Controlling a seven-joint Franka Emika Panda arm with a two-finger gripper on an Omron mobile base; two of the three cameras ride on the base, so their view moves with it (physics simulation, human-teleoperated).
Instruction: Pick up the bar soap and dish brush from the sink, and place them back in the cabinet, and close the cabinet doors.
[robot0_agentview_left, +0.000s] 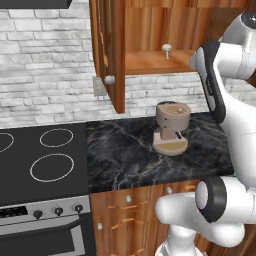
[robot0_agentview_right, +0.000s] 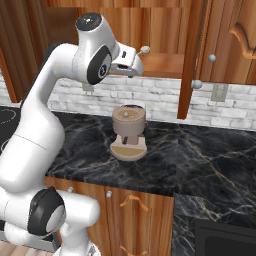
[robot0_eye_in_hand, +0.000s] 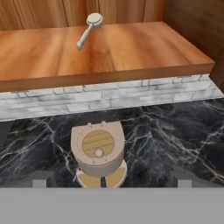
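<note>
Beige round coffee machine (robot0_eye_in_hand: 99, 154) near on dark marbled stone counter (robot0_agentview_left: 125, 155), cream-headed dish brush (robot0_eye_in_hand: 89, 29) far on reddish-brown wooden cabinet (robot0_eye_in_hand: 131, 48) floor, gripper (robot0_agentview_right: 137, 59) fingers apart, empty.

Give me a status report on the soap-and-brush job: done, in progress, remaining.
Done: the dish brush lies on the cabinet floor.

In progress: the gripper is at the cabinet opening; it holds nothing.

Remaining: the bar soap is not on the visible shelf, and the cabinet doors stand open above the coffee machine.
</note>
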